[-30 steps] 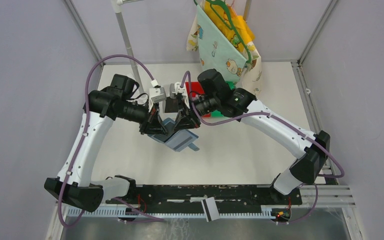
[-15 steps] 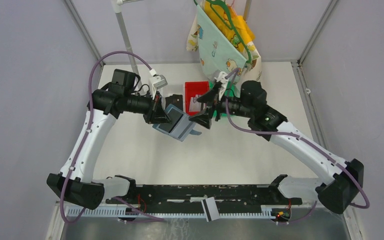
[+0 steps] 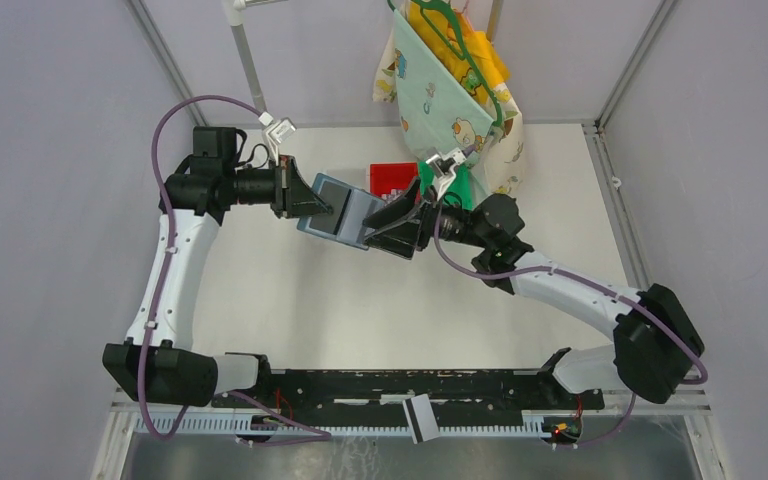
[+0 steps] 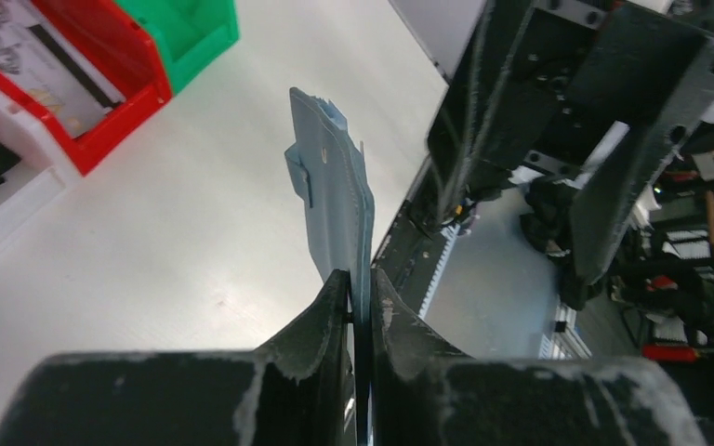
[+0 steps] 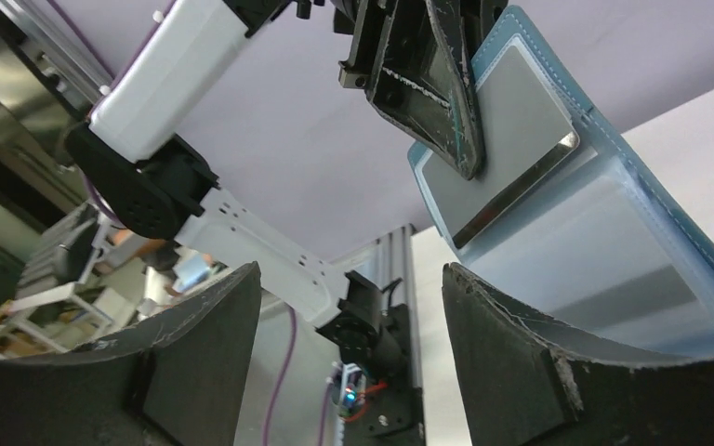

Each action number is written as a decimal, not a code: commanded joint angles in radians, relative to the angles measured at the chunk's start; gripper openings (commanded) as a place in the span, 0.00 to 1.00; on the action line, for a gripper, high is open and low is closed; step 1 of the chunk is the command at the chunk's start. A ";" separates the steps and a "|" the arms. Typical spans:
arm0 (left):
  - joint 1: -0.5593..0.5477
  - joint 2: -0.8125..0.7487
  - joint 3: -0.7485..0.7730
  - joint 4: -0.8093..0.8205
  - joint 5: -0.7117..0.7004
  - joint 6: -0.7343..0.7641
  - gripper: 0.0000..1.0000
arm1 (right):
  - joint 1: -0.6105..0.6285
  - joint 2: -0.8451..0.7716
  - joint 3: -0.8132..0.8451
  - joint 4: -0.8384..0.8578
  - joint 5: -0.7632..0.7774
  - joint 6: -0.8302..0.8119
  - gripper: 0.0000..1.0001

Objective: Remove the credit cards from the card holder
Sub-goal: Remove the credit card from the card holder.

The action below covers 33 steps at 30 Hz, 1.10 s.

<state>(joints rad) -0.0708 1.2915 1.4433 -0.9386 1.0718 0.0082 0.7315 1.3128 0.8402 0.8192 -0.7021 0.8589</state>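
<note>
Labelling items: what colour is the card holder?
The card holder is teal-blue with paler blue pockets inside; the right wrist view shows it best.

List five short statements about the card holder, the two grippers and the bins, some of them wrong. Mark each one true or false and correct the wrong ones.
1. The left gripper pinches the card holder by one edge. True.
2. The right gripper is clamped on the card holder. False: its jaws stand wide apart next to the holder, with nothing between them.
3. The card holder lies flat on the table. False: it is held up off the table by the left gripper.
4. A card with a dark stripe lies in the red bin. True.
5. The green bin stands right beside the red bin. True.
</note>
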 commanded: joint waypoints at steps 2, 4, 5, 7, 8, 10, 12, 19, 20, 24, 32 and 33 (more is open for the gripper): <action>0.004 -0.038 0.002 0.060 0.168 -0.069 0.02 | 0.039 0.104 0.100 0.269 -0.039 0.195 0.74; 0.008 -0.044 0.003 0.066 0.191 -0.077 0.02 | 0.045 0.141 0.118 0.286 -0.040 0.217 0.72; 0.007 -0.045 0.003 0.067 0.204 -0.079 0.02 | 0.047 0.156 0.120 0.303 -0.039 0.233 0.72; 0.009 -0.047 0.006 0.067 0.231 -0.081 0.02 | 0.048 0.175 0.127 0.310 -0.038 0.247 0.72; 0.010 -0.047 0.005 0.066 0.242 -0.082 0.02 | 0.050 0.179 0.128 0.310 -0.037 0.247 0.72; 0.010 -0.047 0.006 0.066 0.256 -0.084 0.02 | 0.052 0.180 0.130 0.307 -0.041 0.241 0.71; 0.012 -0.049 0.008 0.067 0.266 -0.086 0.02 | 0.052 0.175 0.139 0.274 -0.046 0.220 0.70; 0.013 -0.059 0.017 0.065 0.271 -0.077 0.02 | 0.051 0.145 0.156 0.157 -0.060 0.134 0.69; 0.014 -0.062 0.018 0.062 0.267 -0.065 0.02 | 0.052 0.144 0.159 0.145 -0.064 0.128 0.69; 0.014 -0.065 0.026 0.053 0.276 -0.062 0.02 | 0.049 0.133 0.186 0.025 -0.084 0.063 0.68; 0.014 -0.084 0.034 0.044 0.263 -0.036 0.02 | 0.049 0.137 0.189 0.024 -0.070 0.064 0.68; 0.015 -0.085 0.033 0.041 0.265 -0.032 0.02 | 0.048 0.138 0.191 0.025 -0.067 0.066 0.68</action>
<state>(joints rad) -0.0582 1.2434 1.4387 -0.9096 1.2835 -0.0402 0.7788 1.4693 0.9871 0.8318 -0.7631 0.9424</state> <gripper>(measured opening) 0.163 0.679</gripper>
